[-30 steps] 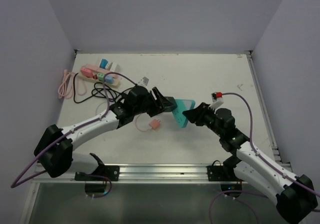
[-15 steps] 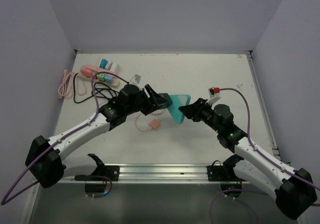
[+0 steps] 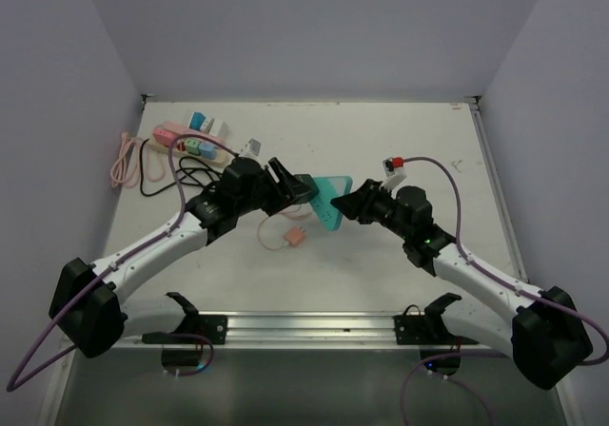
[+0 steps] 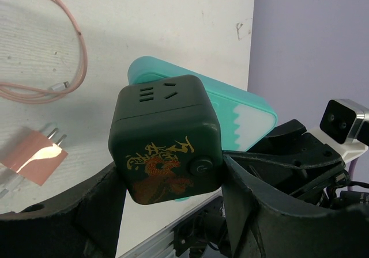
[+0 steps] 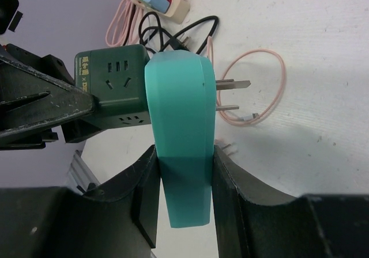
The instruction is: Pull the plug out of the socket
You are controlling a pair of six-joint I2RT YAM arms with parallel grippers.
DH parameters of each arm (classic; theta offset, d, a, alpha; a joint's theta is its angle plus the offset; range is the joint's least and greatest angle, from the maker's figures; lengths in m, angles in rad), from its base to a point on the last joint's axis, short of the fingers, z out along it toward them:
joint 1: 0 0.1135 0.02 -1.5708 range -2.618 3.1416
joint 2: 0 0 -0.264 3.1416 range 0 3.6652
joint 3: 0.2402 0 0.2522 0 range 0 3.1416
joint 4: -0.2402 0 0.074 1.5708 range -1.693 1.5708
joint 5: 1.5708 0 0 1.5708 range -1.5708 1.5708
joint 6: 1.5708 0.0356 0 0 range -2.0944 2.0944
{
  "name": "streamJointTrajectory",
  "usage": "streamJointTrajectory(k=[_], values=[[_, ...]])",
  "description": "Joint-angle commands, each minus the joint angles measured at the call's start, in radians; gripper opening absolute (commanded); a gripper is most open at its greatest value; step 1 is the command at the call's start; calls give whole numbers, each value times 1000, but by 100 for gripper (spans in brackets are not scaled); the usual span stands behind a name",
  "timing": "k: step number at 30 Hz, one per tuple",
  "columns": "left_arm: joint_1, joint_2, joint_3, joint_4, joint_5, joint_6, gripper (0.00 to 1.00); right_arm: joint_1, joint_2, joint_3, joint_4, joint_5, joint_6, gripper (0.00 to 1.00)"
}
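My left gripper (image 3: 288,189) is shut on a dark green cube socket (image 4: 167,137) with a gold dragon print, held above the table. My right gripper (image 3: 358,203) is shut on a flat teal plug (image 5: 181,131); it also shows in the top view (image 3: 331,198). The cube (image 5: 112,82) sits against the plug's left face. The plug's two metal prongs (image 5: 233,86) are bare and point away from the cube. In the left wrist view the teal plug (image 4: 242,114) lies just behind the cube. Whether they touch is unclear.
A pink power strip (image 3: 186,139) with coloured plugs lies at the far left, with a black cable (image 3: 176,174) and a pink cable coil (image 3: 124,160). A small pink plug (image 3: 295,238) with a thin cable lies on the table below the grippers. A metal rail (image 3: 304,326) runs along the near edge.
Both grippers have moved left and toward the far side with the cube and the teal plug, staying close together. The right arm has stretched further out.
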State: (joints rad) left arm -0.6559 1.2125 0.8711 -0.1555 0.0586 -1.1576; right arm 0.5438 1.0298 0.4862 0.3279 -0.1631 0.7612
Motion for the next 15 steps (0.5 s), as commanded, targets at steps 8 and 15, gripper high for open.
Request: streamJointTrajectory(k=[8,15], values=[[33,48,17,89,-36,53,0,-77,7,-100,-40,151,23,35],[9,65,17,139,-42,12,0,-77,71,-83,31,132,49,68]])
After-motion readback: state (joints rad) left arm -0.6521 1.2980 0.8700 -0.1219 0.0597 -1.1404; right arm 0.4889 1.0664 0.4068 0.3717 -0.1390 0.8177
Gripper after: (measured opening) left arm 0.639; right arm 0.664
